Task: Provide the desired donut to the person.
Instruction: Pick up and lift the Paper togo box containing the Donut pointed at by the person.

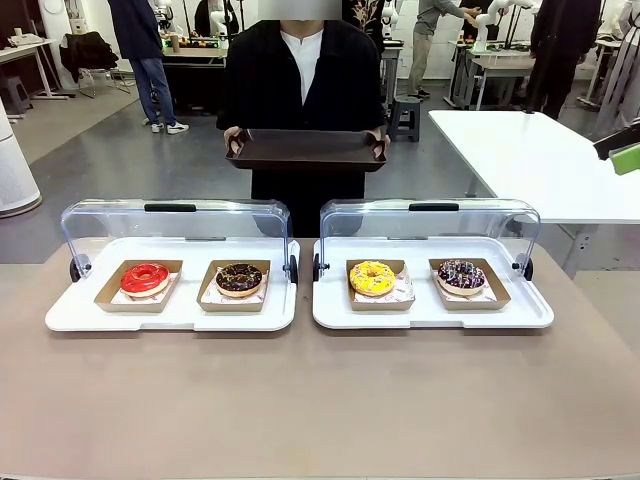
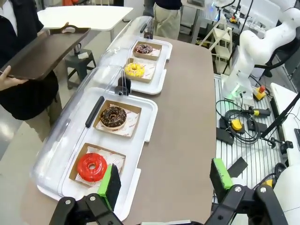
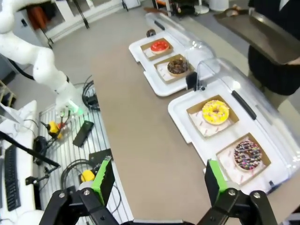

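Four donuts lie in cardboard trays: a red one (image 1: 145, 278), a chocolate one (image 1: 239, 279), a yellow one (image 1: 372, 278) and a dark sprinkled one (image 1: 461, 275). The person (image 1: 300, 70) stands at the far side holding a dark brown tray (image 1: 306, 150) with both hands. My left gripper (image 2: 165, 180) hangs open above the table's left end, near the red donut (image 2: 91, 167). My right gripper (image 3: 159, 180) is open above the right end, closest to the sprinkled donut (image 3: 247, 154). Nothing is between either pair of fingers.
Two white serving trays (image 1: 60, 315) (image 1: 535, 315) hold the donuts, their clear lids (image 1: 170, 220) (image 1: 430, 215) tipped open toward the person. Bare brown tabletop (image 1: 320, 400) stretches in front. A white table (image 1: 530, 150) stands at the back right. Cables and boxes lie beside the table (image 2: 239, 126).
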Controlling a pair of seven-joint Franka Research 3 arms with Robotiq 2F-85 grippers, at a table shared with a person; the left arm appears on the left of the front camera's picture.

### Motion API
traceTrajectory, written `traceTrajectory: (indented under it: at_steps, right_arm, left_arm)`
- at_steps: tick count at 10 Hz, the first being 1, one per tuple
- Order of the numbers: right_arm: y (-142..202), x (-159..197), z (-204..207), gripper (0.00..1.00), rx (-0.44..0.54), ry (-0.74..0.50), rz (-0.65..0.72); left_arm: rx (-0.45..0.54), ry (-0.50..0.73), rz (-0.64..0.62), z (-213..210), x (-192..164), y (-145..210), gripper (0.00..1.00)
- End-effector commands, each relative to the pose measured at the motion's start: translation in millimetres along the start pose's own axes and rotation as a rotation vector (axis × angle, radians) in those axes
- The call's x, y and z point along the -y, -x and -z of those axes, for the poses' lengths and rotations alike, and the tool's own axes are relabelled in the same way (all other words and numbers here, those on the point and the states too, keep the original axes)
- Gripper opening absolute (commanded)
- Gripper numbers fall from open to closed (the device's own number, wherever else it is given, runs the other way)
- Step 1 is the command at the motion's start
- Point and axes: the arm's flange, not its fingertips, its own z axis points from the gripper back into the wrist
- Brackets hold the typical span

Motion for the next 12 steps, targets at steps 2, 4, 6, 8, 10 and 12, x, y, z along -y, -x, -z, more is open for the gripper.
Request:
traceTrajectory:
  at_steps: [2,4,6,8,10,12]
  right_arm:
    - [-1.1,3.9,-2.7,1.00,-0.010,-0.006,-0.061]
    - [-1.3,5.1,-2.2,1.00,0.001,0.002,-0.067]
    - [1.6,1.4,-3.4,1.00,-0.024,0.014,-0.050]
    - [1.6,1.4,-3.4,1.00,-0.024,0.014,-0.050]
    - [3.2,1.3,-4.3,1.00,-0.033,0.025,-0.041]
    - [3.3,0.7,-4.5,1.00,-0.037,0.026,-0.040]
  left_arm:
    - [-0.040,-0.005,-0.001,-5.0,5.7,-0.7,1.00]
    - [-0.062,-0.011,0.008,0.2,12.3,-2.7,1.00]
    - [-0.022,-0.010,-0.004,-2.4,2.6,-0.6,1.00]
    - [-0.022,-0.010,-0.004,-2.4,2.6,-0.6,1.00]
    - [-0.022,-0.010,-0.004,-2.4,2.6,-0.6,1.00]
    - [-0.022,-0.010,-0.004,-2.4,2.6,-0.6,1.00]
